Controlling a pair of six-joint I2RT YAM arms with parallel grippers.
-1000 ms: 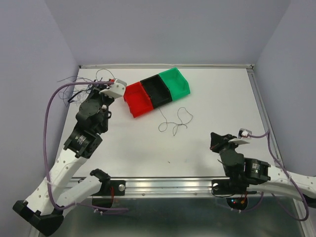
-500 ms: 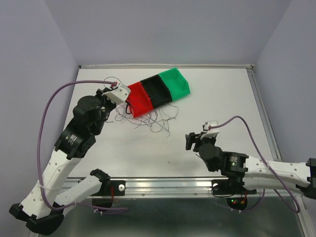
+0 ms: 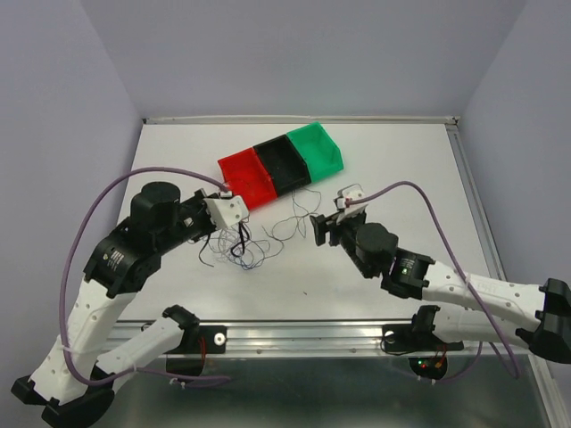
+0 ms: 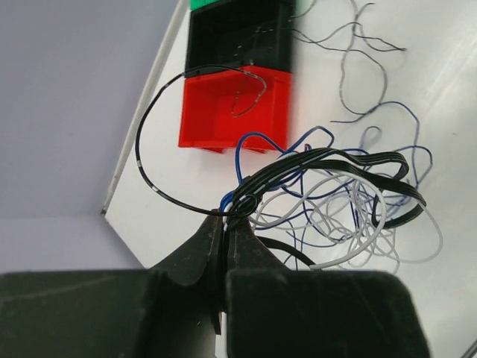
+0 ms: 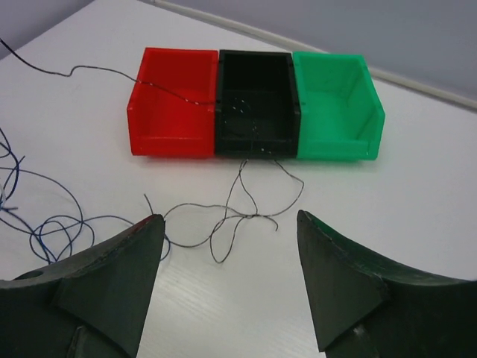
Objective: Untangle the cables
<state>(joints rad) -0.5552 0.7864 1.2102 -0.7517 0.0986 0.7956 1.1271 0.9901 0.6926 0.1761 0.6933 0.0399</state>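
We're clenching left end effector (image 3: 234, 212) on the thin blue/black/white cable clump (image 3: 243, 251), near-left worktop (image 3: 401, 169). Right end effector (image 5: 227, 220) gaping; loose thin dark cable strand (image 5: 253, 216) lying crosswise just ahead, right arm nearer.

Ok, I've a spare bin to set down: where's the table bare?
Bare: the table's far right, between the green bin and the right rail, and the far-left corner beside the red bin. Crowded: in front of the bins, where the cables spread between the left gripper and the right gripper.
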